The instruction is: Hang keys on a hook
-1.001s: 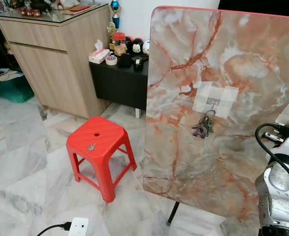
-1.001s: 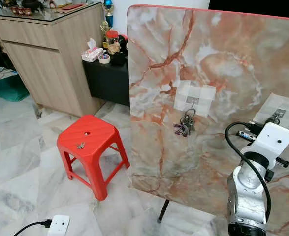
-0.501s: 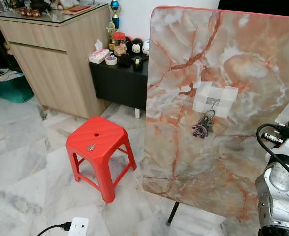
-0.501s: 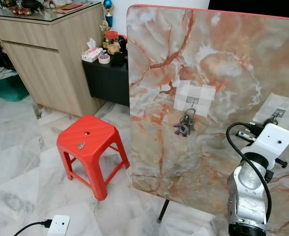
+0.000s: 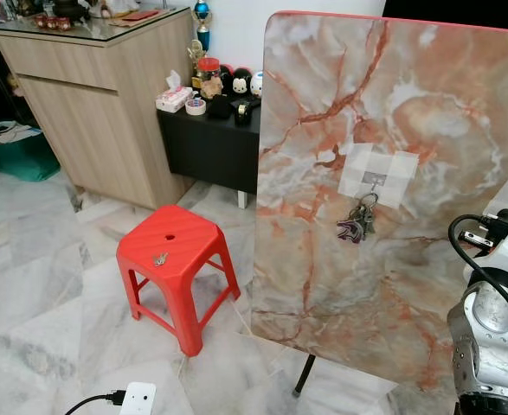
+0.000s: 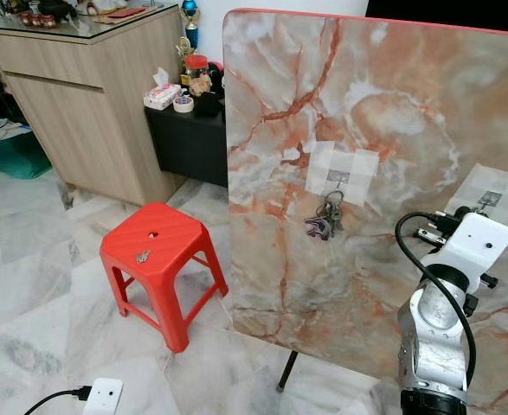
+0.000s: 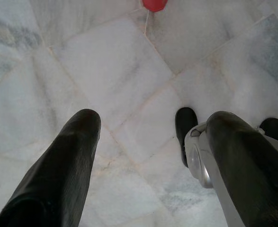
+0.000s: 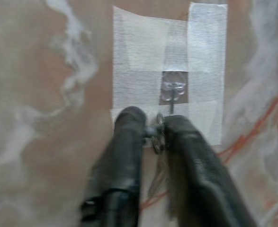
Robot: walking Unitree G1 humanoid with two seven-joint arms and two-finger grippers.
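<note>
A marble board (image 5: 427, 112) stands upright, with a taped hook (image 5: 374, 180) from which a bunch of keys (image 5: 358, 220) hangs. Further right on the board is a second taped hook (image 6: 489, 201). In the right wrist view my right gripper (image 8: 153, 125) is shut on a key ring (image 8: 157, 135) just under that hook (image 8: 173, 90) and its white tape patch (image 8: 139, 47); keys dangle between the fingers. A small bunch of keys lies on a red stool (image 5: 171, 238). My left gripper (image 7: 155, 118) hangs open over the floor.
A wooden cabinet (image 5: 89, 95) and a black side table (image 5: 210, 143) with trinkets stand behind the stool. A green bin (image 5: 16, 147) sits far left. The white top of my left wrist shows above the marble floor. The board's black leg (image 5: 304, 373) reaches the floor.
My right wrist has shifted slightly left along the board, still by the second hook. The hanging keys and the stool are as before.
</note>
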